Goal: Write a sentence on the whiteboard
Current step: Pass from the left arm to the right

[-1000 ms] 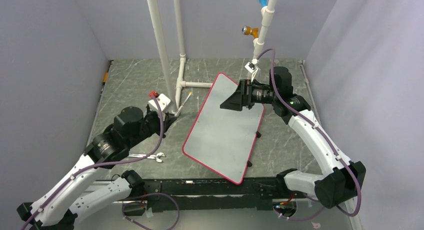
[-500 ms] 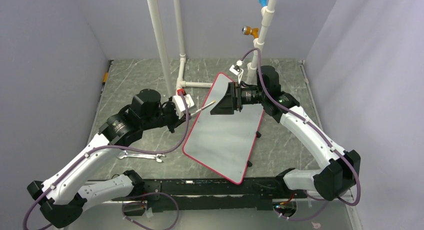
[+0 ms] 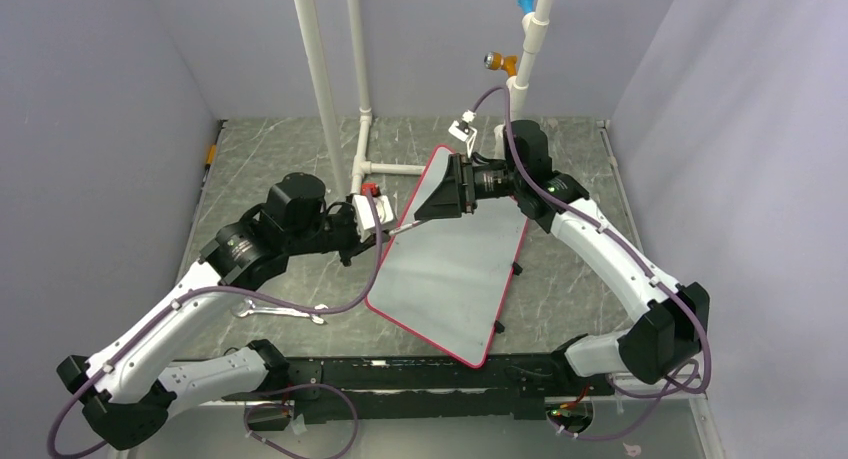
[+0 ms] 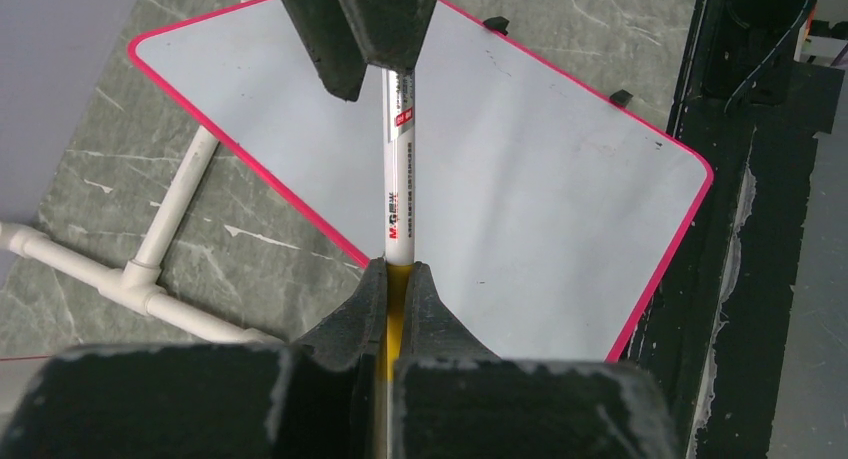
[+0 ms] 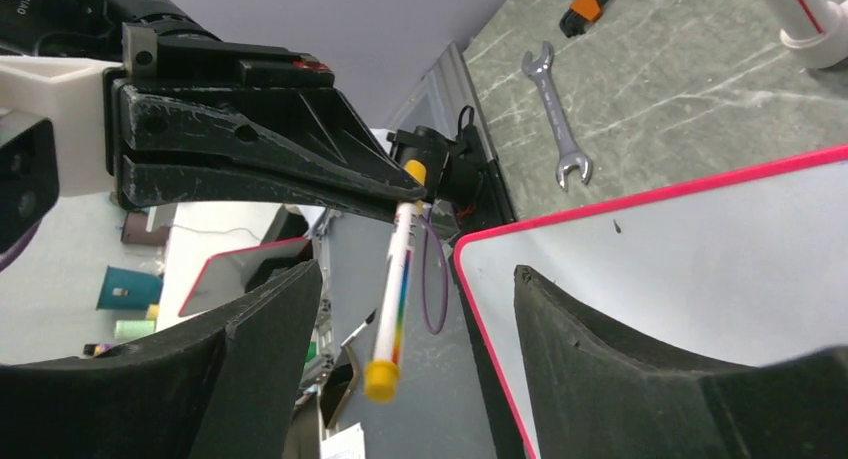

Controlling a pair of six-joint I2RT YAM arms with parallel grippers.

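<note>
Two tools meet near your whiteboard [image 3: 450, 269]: left tool [image 4: 398, 271] clamps the marker [image 4: 397, 179] tight; right tool [image 5: 415, 271] gapes wide around its free end.

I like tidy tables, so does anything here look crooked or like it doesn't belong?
The whiteboard lies crooked, turned diagonally to the edges of the table. A metal wrench lies to its left, which is odd for a writing job. Nothing looks spilled or broken.

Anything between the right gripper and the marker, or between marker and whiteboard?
Nothing visible. The marker, shut in the left gripper, has its free end between the open jaws of the right gripper, with a gap on each side. The whiteboard below is bare.
</note>
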